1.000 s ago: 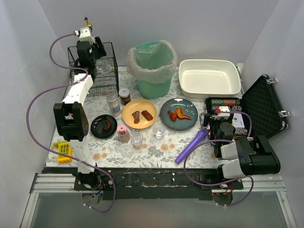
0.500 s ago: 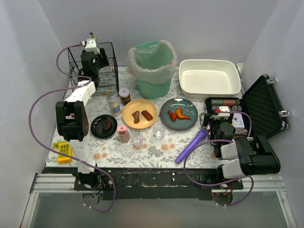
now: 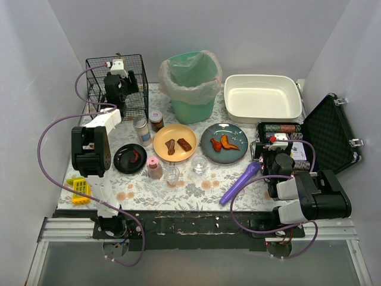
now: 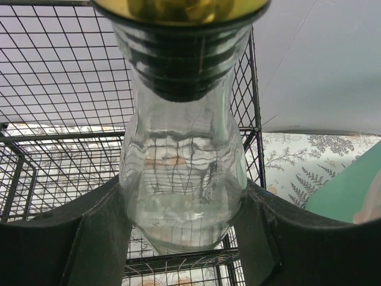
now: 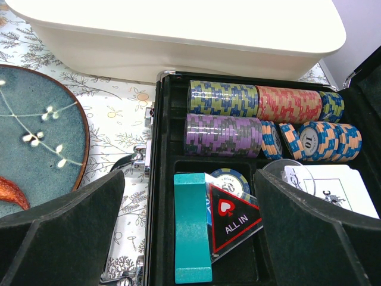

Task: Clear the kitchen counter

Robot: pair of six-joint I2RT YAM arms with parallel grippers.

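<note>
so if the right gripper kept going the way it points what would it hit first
Most likely the white basin beyond the open black poker case: the right gripper, jaws open, points almost level over the case, toward the basin. Depth is hard to judge.

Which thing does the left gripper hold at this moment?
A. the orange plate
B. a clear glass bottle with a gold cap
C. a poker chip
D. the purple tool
B: in the left wrist view the clear glass bottle sits clamped between the fingers of the left gripper, with the black wire basket behind it.
</note>
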